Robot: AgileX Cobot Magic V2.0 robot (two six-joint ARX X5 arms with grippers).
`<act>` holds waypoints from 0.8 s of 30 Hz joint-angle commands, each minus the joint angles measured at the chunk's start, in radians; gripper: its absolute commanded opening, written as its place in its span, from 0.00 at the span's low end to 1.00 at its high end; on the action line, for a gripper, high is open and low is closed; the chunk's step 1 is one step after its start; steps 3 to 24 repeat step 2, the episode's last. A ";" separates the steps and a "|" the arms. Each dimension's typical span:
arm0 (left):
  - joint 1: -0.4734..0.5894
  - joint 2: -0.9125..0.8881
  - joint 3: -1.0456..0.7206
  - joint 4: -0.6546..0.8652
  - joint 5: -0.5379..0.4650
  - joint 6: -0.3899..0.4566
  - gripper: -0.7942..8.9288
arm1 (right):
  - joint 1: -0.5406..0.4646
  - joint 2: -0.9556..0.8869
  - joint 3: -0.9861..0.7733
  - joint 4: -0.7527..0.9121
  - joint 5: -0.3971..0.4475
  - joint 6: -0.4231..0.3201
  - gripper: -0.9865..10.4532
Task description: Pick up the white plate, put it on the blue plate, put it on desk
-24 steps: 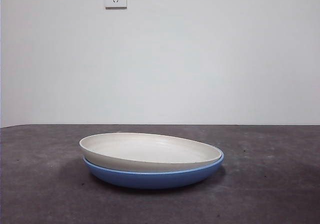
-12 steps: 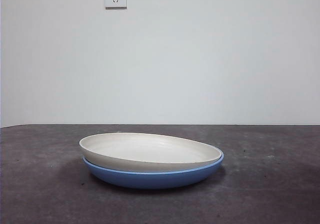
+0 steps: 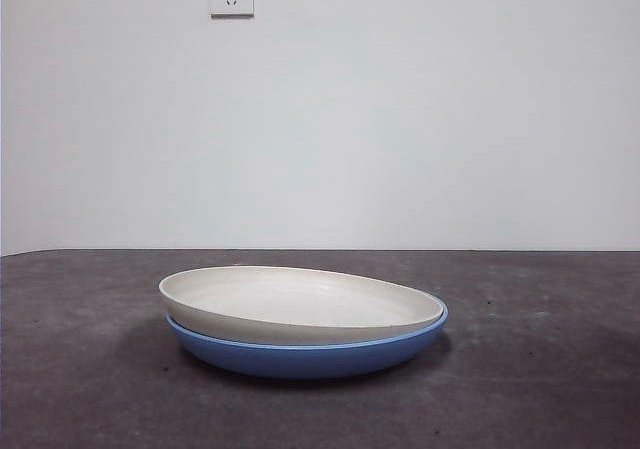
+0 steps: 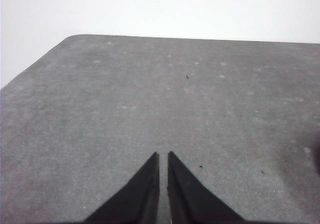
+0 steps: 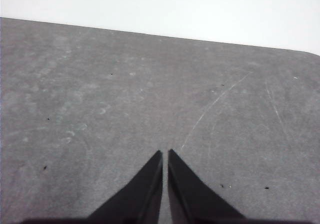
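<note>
The white plate (image 3: 300, 304), a wide shallow round dish in matte cream-white with faint concentric rings inside, is seen nested in the blue plate (image 3: 310, 354). It is tilted slightly, its left rim raised above the blue rim while its right rim sits lower, just inside the blue edge. The blue plate, glossy mid-blue and of about the same width, is set flat on the desk (image 3: 540, 389), a broad dark grey surface with a rough, speckled texture, near the middle of the scene.
</note>
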 commanded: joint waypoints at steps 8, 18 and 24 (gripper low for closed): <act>0.000 -0.002 -0.021 -0.007 0.000 0.008 0.11 | 0.000 -0.003 -0.005 0.006 0.004 0.013 0.10; 0.000 -0.002 -0.021 -0.007 0.000 0.008 0.11 | 0.000 -0.003 -0.005 0.006 0.004 0.013 0.10; 0.000 -0.002 -0.021 -0.007 0.000 0.008 0.11 | 0.000 -0.003 -0.005 0.006 0.004 0.013 0.10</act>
